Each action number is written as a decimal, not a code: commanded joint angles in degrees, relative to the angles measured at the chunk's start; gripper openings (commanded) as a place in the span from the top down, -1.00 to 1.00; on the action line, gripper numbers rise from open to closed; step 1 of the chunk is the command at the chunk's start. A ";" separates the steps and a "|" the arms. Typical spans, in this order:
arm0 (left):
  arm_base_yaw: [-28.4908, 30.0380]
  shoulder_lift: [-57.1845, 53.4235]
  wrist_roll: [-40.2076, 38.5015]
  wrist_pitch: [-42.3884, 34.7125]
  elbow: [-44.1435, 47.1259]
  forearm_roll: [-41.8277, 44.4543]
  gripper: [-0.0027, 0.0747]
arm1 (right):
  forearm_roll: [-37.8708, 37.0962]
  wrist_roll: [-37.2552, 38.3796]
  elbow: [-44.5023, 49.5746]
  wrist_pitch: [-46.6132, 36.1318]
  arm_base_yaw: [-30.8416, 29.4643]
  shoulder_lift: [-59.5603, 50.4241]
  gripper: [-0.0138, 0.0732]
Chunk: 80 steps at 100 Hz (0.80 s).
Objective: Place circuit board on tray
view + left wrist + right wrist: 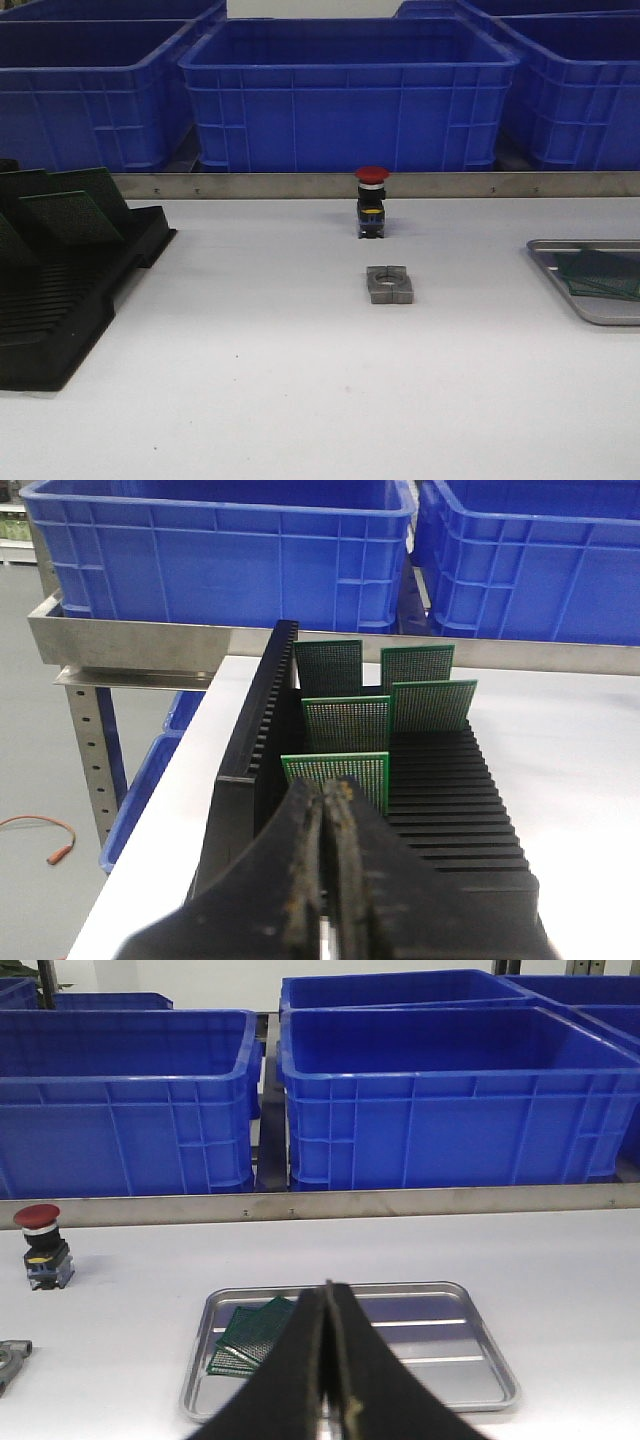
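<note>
Several green circuit boards (pixel 338 768) stand upright in a black slotted rack (pixel 450 800), which also shows at the left of the front view (pixel 60 270). My left gripper (pixel 328 785) is shut and empty, just in front of the nearest board. The silver tray (pixel 450 1360) holds a few green boards (pixel 252 1332) lying flat; it also shows at the right edge of the front view (pixel 560 275). My right gripper (pixel 328 1288) is shut and empty, above the tray's near side. Neither gripper shows in the front view.
A red-capped push button (pixel 371 200) and a grey metal block (pixel 389 284) sit mid-table. Blue crates (pixel 350 90) line a steel shelf behind the table. The table's left edge (pixel 150 840) runs beside the rack.
</note>
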 commanded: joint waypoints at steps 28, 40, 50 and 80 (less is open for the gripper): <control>0.12 -1.74 -0.64 -4.28 2.81 -0.20 0.98 | -4.58 2.44 -0.42 0.44 -0.18 -3.12 0.94; 0.12 -1.74 -0.64 -4.28 2.81 -0.20 0.98 | -4.04 1.47 -0.42 1.26 -0.18 -3.12 0.94; 0.12 -1.74 -0.64 -4.28 2.81 -0.20 0.98 | -3.99 1.47 -0.42 1.20 -0.18 -3.12 0.94; 0.12 -1.74 -0.64 -4.28 2.81 -0.20 0.98 | -3.99 1.47 -0.42 1.20 -0.18 -3.12 0.94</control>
